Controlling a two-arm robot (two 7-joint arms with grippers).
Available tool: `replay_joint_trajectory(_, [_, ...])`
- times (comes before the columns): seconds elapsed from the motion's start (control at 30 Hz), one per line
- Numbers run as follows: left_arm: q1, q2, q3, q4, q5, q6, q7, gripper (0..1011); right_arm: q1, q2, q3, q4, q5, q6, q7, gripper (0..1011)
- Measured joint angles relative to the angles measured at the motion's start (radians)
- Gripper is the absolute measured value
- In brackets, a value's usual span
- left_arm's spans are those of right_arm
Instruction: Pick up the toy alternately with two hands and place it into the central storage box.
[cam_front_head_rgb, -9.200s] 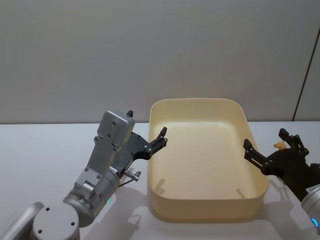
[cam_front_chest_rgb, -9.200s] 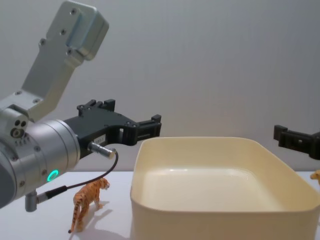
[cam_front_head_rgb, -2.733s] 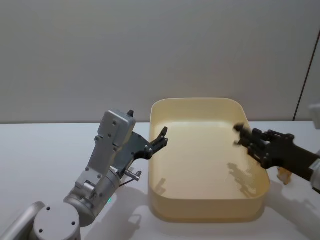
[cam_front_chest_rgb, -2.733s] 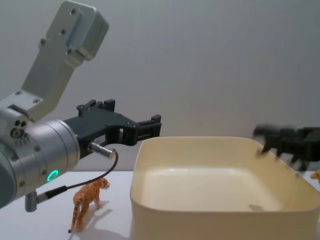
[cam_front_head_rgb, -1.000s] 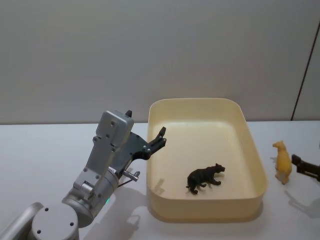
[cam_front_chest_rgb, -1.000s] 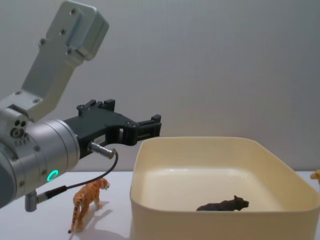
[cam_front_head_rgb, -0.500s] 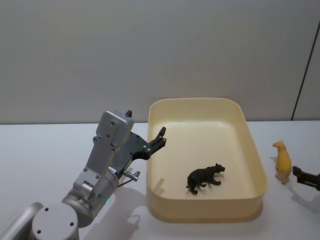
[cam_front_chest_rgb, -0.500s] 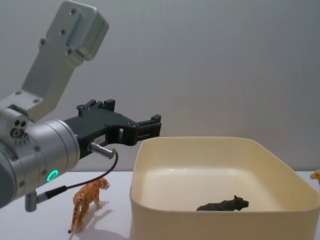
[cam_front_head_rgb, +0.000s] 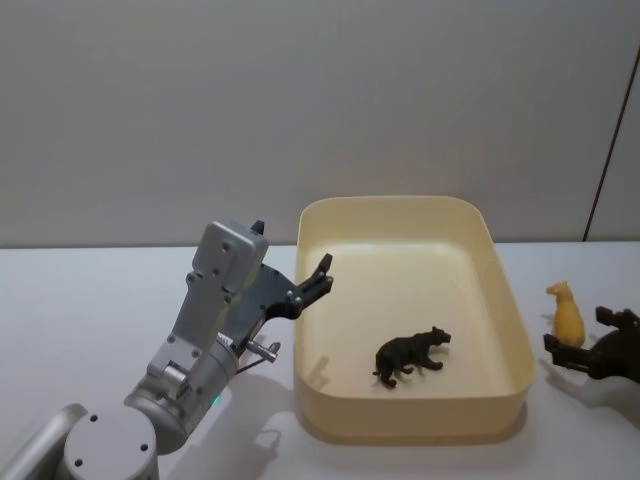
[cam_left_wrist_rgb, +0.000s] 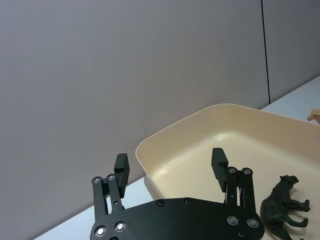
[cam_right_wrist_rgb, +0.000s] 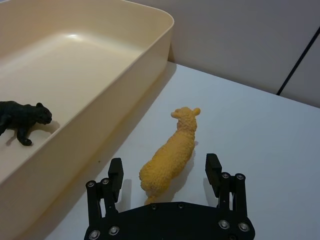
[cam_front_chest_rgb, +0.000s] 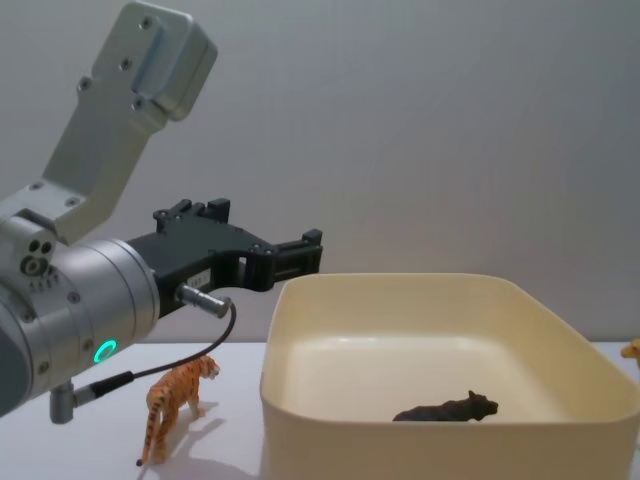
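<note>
1. Storage box (cam_front_head_rgb: 408, 420): a cream tub with rounded corners, standing mid-table on the white tabletop (cam_front_head_rgb: 80, 300).
2. Black panther toy (cam_front_head_rgb: 411, 356): on its feet on the box floor, toward the near wall, head turned to the robot's right.
3. Yellow alpaca toy (cam_right_wrist_rgb: 170, 150): upright on the table just outside the box's right wall, apart from it, its head pointing away from the robot.
4. Right gripper (cam_front_head_rgb: 590, 336): low at the table beside the box's right side, just behind the alpaca. In the right wrist view its fingers (cam_right_wrist_rgb: 116, 172) are spread wide, one on either side of the toy's hindquarters, with a visible gap on each side; nothing is gripped.
5. Left gripper (cam_left_wrist_rgb: 170, 161): held in the air beside the box's left wall, at about rim height, on a thick silver arm with a green light ring (cam_front_chest_rgb: 104, 351). Its fingers are spread wide and hold nothing.
6. Orange tiger toy (cam_front_chest_rgb: 178, 400): standing on the table to the left of the box, below the left gripper, near the box's left wall and apart from it.
</note>
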Motion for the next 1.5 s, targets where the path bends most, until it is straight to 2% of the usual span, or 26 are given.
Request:
replay_joint_trajectory(0.13, [0.0, 0.0, 0.0, 0.0, 0.0, 0.0, 0.0, 1001, 0.023, -0.017, -0.014, 0.029, -0.014, -0.005, 0.007, 988])
replay_joint_trajectory(0.27, [0.0, 0.0, 0.0, 0.0, 0.0, 0.0, 0.0, 1001, 0.039, -0.029, -0.025, 0.048, -0.024, -0.007, 0.012, 910])
replay_joint_trajectory(0.87, [0.0, 0.0, 0.0, 0.0, 0.0, 0.0, 0.0, 1001, 0.072, -0.053, -0.045, 0.088, -0.045, -0.016, 0.022, 371])
replay_joint_trajectory(1.2, [0.0, 0.0, 0.0, 0.0, 0.0, 0.0, 0.0, 1001, 0.06, -0.044, -0.04, 0.062, -0.043, -0.067, 0.02, 355])
replay_joint_trajectory(1.5, [0.0, 0.0, 0.0, 0.0, 0.0, 0.0, 0.0, 1001, 0.044, -0.026, -0.027, -0.011, -0.029, -0.138, 0.021, 352])
